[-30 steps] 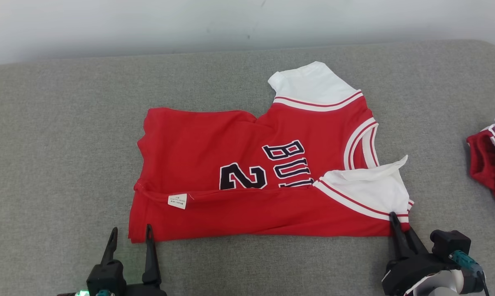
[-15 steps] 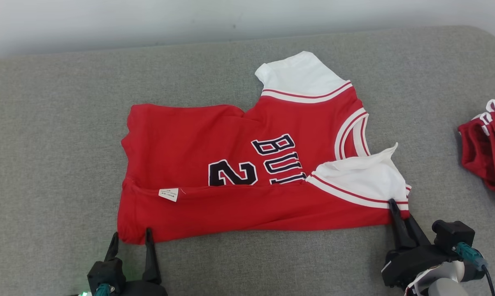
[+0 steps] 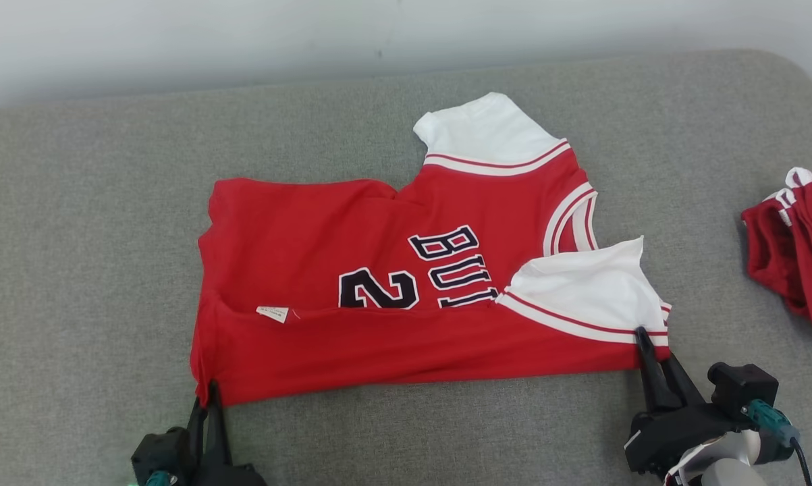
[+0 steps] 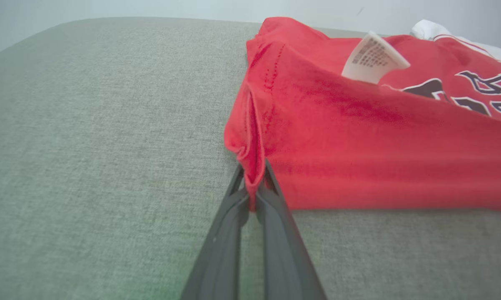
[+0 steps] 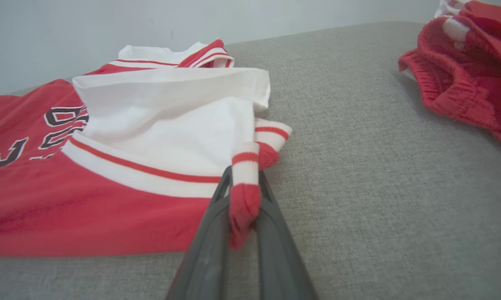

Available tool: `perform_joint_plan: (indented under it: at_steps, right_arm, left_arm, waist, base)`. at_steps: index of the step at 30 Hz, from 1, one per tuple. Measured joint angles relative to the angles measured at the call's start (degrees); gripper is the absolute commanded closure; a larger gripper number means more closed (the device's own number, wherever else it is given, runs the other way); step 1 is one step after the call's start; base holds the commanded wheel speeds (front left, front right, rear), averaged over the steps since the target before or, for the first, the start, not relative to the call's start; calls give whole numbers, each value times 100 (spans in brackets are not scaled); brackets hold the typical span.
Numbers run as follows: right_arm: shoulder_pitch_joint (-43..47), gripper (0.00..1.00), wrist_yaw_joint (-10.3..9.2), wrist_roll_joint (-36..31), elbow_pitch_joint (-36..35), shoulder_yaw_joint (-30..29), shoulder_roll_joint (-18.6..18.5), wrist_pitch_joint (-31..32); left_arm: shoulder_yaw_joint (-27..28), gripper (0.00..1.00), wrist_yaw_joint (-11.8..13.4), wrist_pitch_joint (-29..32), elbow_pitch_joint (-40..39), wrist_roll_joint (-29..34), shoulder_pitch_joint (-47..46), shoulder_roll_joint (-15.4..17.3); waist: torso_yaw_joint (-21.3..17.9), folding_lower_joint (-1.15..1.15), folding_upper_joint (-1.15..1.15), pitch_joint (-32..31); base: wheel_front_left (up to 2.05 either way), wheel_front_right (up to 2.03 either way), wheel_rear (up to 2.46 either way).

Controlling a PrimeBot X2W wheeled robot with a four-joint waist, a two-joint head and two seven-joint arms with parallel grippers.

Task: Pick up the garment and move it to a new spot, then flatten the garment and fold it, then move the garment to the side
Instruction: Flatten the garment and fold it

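your left gripper is pressed together on the hem corner of the garment, the corner toward the near left of the bench. in the left wrist view a thin ridge of red cloth stands pinched between its two fingers. your right gripper is clamped the same way on the striped cuff of the near sleeve, toward the near right, with a tuck of red and white rib caught in it.

between those two pinches runs the near long side of the garment. it lies turned over onto the body and covers the lower part of the black lettering. a small care label sticks out along that turned edge. the rest lies flat across the middle of the bench, hem toward the left edge, neck toward the right edge, the other white sleeve pointing at the far edge.

expect it to handle as light, soft and limp. it should sag between your two holds, and the loose layers may slide over one another if you lift fast. the rib trim looks thicker, so the right hold is likely the firmer. the left one has only a slim bite of hem and could slip. take hold at corners and seams, not mid-panel, and keep that edge taut.

a second red garment lies bunched by the right edge, well apart.
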Motion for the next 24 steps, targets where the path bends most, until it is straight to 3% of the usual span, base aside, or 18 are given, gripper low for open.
perform_joint_plan:
  at_steps: [24]
  right_arm:
    - [1289, 100, 1, 13, 126, 8, 302, 3]
  left_arm:
    - [482, 100, -247, 0, 104, 63, 1409, -9]
  waist:
    - [40, -2, -1, -1403]
  base:
    - [0, 0, 0]
